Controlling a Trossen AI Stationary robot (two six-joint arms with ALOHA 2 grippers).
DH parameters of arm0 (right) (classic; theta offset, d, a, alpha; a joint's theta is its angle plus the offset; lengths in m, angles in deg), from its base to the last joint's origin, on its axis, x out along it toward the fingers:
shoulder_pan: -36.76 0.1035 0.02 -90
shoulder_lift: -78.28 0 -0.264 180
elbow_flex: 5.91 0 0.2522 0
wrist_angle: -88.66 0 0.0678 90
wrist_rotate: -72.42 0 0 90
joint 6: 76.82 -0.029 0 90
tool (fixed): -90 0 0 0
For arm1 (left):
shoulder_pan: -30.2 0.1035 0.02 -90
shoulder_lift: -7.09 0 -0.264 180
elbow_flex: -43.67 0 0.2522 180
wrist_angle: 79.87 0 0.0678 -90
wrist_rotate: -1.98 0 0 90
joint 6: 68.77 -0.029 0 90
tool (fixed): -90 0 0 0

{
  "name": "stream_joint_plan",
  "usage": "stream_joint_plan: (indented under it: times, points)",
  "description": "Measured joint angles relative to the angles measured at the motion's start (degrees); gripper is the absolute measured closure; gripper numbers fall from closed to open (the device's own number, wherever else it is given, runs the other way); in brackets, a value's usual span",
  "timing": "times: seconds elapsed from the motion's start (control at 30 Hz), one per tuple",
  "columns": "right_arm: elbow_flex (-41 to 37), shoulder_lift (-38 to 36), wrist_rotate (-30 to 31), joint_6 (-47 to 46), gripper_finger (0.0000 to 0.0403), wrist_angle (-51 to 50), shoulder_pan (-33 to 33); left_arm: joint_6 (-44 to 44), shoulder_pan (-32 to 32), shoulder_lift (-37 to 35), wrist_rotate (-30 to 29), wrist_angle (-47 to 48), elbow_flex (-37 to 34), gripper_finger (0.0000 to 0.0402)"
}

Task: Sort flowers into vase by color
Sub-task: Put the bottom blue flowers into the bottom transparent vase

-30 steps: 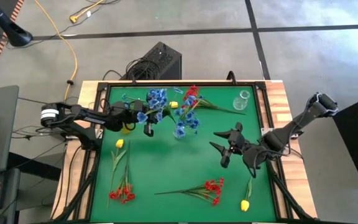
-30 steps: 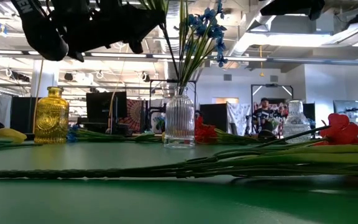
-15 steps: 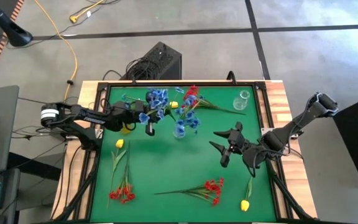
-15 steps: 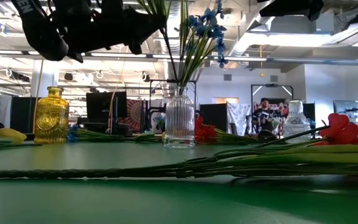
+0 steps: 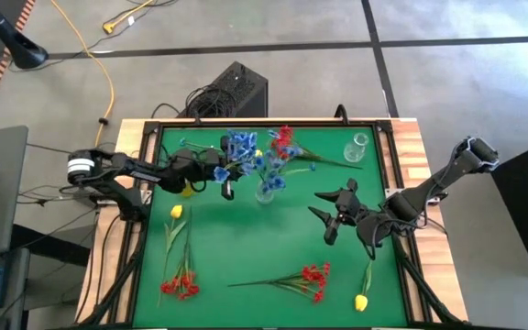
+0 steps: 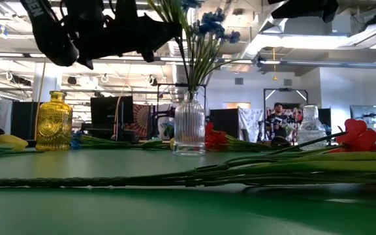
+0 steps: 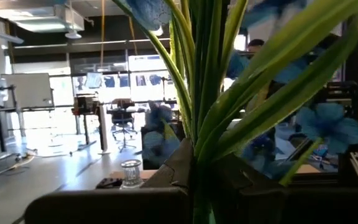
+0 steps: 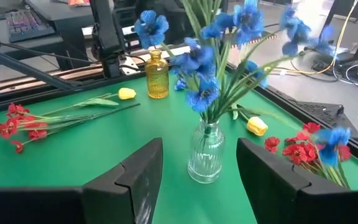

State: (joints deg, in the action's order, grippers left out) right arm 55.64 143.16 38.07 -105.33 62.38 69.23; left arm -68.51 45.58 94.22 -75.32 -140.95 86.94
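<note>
My left gripper [image 5: 225, 180] hovers above the table between the yellow glass vase [image 5: 186, 189] and the ribbed clear vase [image 5: 264, 193]. It is shut on a blue flower sprig [image 5: 240, 145]. The clear vase [image 6: 189, 124] holds other blue sprigs [image 8: 204, 59]. My right gripper [image 5: 324, 218] is open and waits right of that vase, fingers pointing at it. Red sprigs [image 5: 312, 279] [image 5: 181, 282] and yellow tulips [image 5: 176, 212] [image 5: 362, 301] lie flat on the green mat. More red blooms [image 5: 283, 139] and a yellow bud [image 5: 257, 154] lie behind the clear vase. My left gripper pinches the blue sprig's green stems and leaves [image 7: 199, 134] between its two fingers, below the blooms. The fingers reach in roughly level from the table's left and lie across the stems. The sprig is lifted clear of the table, with its blooms [image 5: 240, 145] toward the far edge.
A second clear vase [image 5: 357, 147] stands near the far right corner. A raised black frame [image 5: 149, 165] runs around the mat. Long green stems [image 6: 240, 171] lie across the near part of the mat. Bare mat [image 5: 246, 234] lies between the two arms.
My left gripper has moved toward the table's right, closer to the clear vase, still shut and carrying the blue sprig with it. The blue blooms above the vase have shifted slightly.
</note>
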Motion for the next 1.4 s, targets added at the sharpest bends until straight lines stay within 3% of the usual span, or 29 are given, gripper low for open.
stream_joint_plan:
  times: [0.47,0.6,1.03,1.4]
  points:
    - [0.0,0.0,-0.2,0.3,0.0173,0.2,0.1,0.7,0.4,1.2,1.1,1.7,0.9,0.039]
    - [0.0,0.0,-0.2,0.5,0.0173,0.2,0.1,2.9,1.5,0.8,3.9,3.2,1.7,0.039]
    - [0.0,0.0,-0.2,0.5,0.0173,0.3,0.0,5.2,2.8,0.8,11.1,15.7,7.9,0.039]
    - [0.0,0.0,-0.3,0.5,0.0173,-0.4,0.0,3.2,3.5,-2.9,12.7,24.9,10.2,0.039]
